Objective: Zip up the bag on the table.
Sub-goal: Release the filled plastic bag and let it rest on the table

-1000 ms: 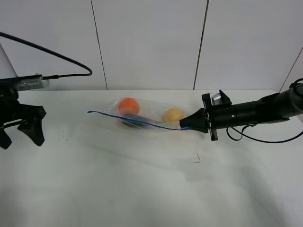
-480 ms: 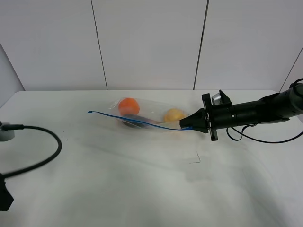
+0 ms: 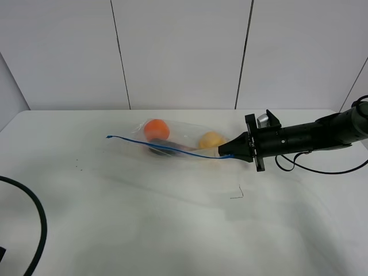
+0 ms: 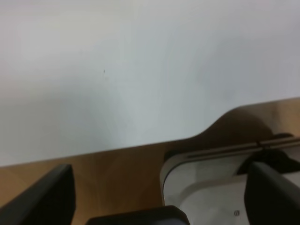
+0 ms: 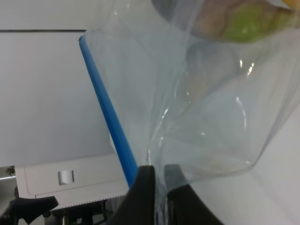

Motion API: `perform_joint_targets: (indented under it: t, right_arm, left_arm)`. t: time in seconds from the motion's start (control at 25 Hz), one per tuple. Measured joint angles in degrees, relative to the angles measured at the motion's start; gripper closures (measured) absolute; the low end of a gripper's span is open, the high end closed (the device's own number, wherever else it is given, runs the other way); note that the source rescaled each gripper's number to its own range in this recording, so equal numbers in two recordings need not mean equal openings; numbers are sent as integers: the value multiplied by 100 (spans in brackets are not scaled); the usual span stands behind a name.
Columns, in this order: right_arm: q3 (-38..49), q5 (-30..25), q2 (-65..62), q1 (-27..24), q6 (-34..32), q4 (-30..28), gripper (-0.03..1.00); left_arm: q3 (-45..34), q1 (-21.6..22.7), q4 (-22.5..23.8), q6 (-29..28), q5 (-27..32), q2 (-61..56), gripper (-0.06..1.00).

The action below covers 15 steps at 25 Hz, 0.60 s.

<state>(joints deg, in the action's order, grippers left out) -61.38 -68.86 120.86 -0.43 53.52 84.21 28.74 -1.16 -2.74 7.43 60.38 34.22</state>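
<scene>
Jaws of the right gripper point(image 3: 225, 153) are pressed together on the bag point(image 3: 183, 135). In the exterior high view they pinch its corner at the 3 o'clock end of the blue zip strip point(image 3: 167, 147). The bag lies on the table point(image 3: 172, 230), toward 12 o'clock from the table's middle, and the strip runs from 9 o'clock to 3 o'clock along its near edge. Through the clear plastic an orange fruit point(image 3: 156, 129) shows at the bag's 10 o'clock side. A dark purple piece point(image 3: 163, 151) sits just at the orange fruit's 6 o'clock, and a yellow fruit point(image 3: 211, 140) lies near the gripper. A black cable point(image 3: 35, 224) curves over the table's 8 o'clock corner.

From the left wrist, the left gripper point(image 4: 158, 173) has its jaws spread wide. Its dark fingers point(image 4: 47, 197) stand far apart with nothing between them, over the white table edge and a brown surface point(image 4: 117, 173).

From the right wrist, the two dark fingertips point(image 5: 143, 187) meet on crinkled plastic just beside the blue strip.
</scene>
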Motion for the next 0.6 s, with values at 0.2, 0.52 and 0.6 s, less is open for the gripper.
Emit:
perform_joint_targets:
  t: [0.2, 0.52, 0.6]
  right_arm:
    - [0, 0, 0, 0, 0, -10, 97]
    - [0, 6, 0, 0, 0, -16, 97]
    - [0, 6, 0, 0, 0, -16, 97]
  left_arm:
    - [0, 0, 0, 2, -6, -293, -6]
    - [0, 200, 0, 6, -20, -1182, -6]
    - [0, 200, 0, 6, -22, -1478, -6]
